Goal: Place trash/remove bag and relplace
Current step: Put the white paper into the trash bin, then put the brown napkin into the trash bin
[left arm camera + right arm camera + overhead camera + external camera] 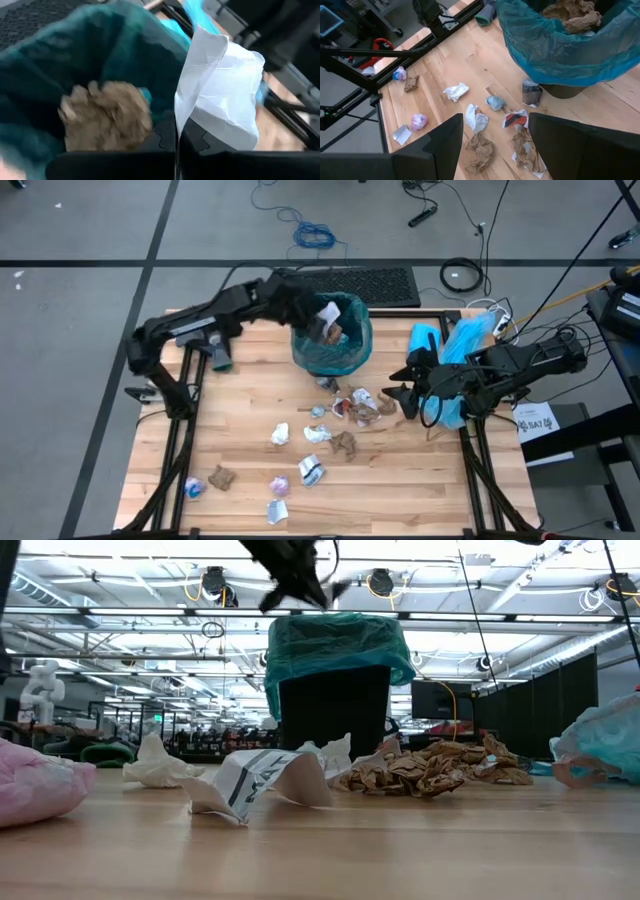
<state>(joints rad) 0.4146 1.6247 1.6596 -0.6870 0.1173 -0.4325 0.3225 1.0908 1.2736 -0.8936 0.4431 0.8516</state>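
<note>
**Two arms at the bin, scraps strewn across the bench**

Many scraps of trash point(340, 412) lie scattered over the wooden bench point(240, 395), from just beside the bin point(333, 710) out toward the near edge: brown paper wads point(480, 151), white wrappers point(455, 92), a purple one point(418, 121) and a blue one point(495, 102). Wide bare wood is left on the left side and along the right edge. The bag point(333, 338) lines the bin at the bench's far edge, mouth upward, its rim folded over the outside; a brown wad point(105, 117) already sits inside.

The left pincer point(322, 321) hangs over the bag's opening, clamped on a white wrapper point(220, 95) that stands upright from the fingers. The right pincer point(398, 394) hovers over the bench to the right of the bin, its fingers point(442, 147) spread apart, empty, pointing toward the scraps. A paler blue plastic bag point(455, 345) lies beside the right arm.
</note>
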